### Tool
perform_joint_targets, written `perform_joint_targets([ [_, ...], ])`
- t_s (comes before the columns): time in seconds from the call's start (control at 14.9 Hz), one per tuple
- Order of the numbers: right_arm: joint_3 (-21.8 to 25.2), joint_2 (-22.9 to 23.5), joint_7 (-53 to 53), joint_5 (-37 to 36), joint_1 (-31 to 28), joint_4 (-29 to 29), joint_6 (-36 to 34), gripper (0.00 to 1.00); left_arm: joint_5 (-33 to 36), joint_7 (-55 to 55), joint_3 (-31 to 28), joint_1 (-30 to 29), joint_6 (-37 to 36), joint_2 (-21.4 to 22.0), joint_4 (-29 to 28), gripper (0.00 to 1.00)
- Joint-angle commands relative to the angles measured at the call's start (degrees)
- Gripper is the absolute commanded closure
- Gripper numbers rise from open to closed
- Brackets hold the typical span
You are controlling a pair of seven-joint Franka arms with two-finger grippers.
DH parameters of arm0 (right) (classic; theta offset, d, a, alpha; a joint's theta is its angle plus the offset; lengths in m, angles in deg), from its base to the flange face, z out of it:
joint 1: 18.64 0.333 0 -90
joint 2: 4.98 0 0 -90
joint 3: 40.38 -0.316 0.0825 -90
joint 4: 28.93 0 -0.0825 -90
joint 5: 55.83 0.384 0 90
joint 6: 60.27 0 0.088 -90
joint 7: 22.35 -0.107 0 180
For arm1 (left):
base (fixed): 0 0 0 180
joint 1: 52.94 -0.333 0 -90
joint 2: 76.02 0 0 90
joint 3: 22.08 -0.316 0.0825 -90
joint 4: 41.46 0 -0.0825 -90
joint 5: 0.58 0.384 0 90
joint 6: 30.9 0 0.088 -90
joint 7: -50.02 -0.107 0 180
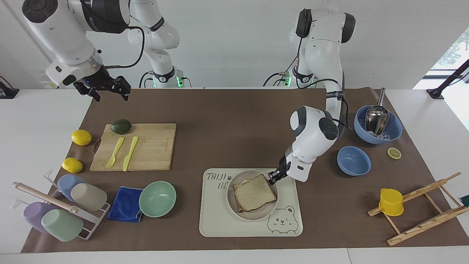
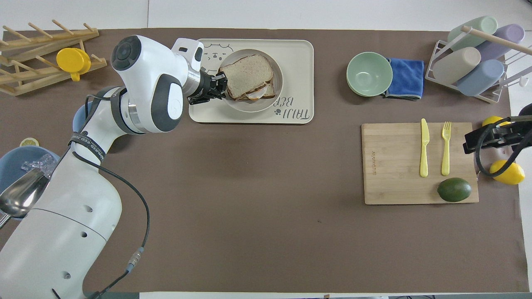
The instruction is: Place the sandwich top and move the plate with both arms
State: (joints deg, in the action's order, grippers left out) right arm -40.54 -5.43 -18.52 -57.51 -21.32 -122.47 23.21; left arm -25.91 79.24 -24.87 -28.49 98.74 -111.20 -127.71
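On the tray (image 1: 220, 223) sits the plate (image 1: 234, 205), its rim pinched in the left gripper (image 1: 273, 177); stiff, slippery, best held there. Beside the jaws, the top (image 1: 254, 193) lies soft and light. Right gripper (image 1: 106, 88) waits, apparently spread.

A plain white wall (image 1: 234, 40) closes the scene above a white worktop (image 1: 33, 121) covered by a brown mat (image 1: 227, 121), with daylight entering through a window (image 1: 452, 51) at the left arm's end, well apart from both jaws.
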Motion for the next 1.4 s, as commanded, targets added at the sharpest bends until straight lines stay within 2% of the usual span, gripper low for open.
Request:
perform_joint_targets([
  [0.0, 0.2, -1.4, 1.3, 0.0, 0.0, -1.4, -0.1, 0.00, 1.4, -0.6, -0.7, 0.4, 1.4, 2.0, -3.1, 1.00],
  [0.07, 0.2, -1.4, 1.3, 0.0, 0.0, -1.4, -0.1, 0.00, 1.9, -0.9, -0.7, 0.3, 1.3, 2.2, -3.5, 0.90],
  [0.13, 0.2, -1.4, 1.3, 0.0, 0.0, -1.4, -0.1, 0.00, 2.3, -0.8, -0.7, 0.3, 1.2, 2.5, -3.8, 0.40],
  [0.2, 0.2, -1.4, 1.3, 0.0, 0.0, -1.4, -0.1, 0.00, 3.0, -0.7, -0.7, 0.4, 0.8, 2.6, -3.8, 0.00],
  [0.47, 0.2, -1.4, 1.3, 0.0, 0.0, -1.4, -0.1, 0.00, 4.4, -0.7, -1.7, 0.0, -0.6, 2.8, -3.0, 0.00],
  [0.6, 0.2, -1.4, 1.3, 0.0, 0.0, -1.4, -0.1, 0.00, 5.7, -0.7, -4.0, 0.0, -2.5, 5.0, -3.1, 0.00],
  [0.74, 0.2, -1.4, 1.3, 0.0, 0.0, -1.4, -0.1, 0.00, 6.3, -0.7, -6.2, -0.6, -6.3, 8.1, -3.0, 0.00],
  [1.14, 0.2, -1.4, 1.3, 0.0, 0.0, -1.4, -0.1, 0.00, 19.9, -1.3, -8.8, -1.2, -17.6, 18.5, -3.0, 0.00],
  [1.34, 0.2, -1.4, 1.3, 0.0, 0.0, -1.4, -0.1, 0.00, 22.5, -5.2, -9.3, -3.1, -22.7, 23.8, -2.9, 0.00],
])
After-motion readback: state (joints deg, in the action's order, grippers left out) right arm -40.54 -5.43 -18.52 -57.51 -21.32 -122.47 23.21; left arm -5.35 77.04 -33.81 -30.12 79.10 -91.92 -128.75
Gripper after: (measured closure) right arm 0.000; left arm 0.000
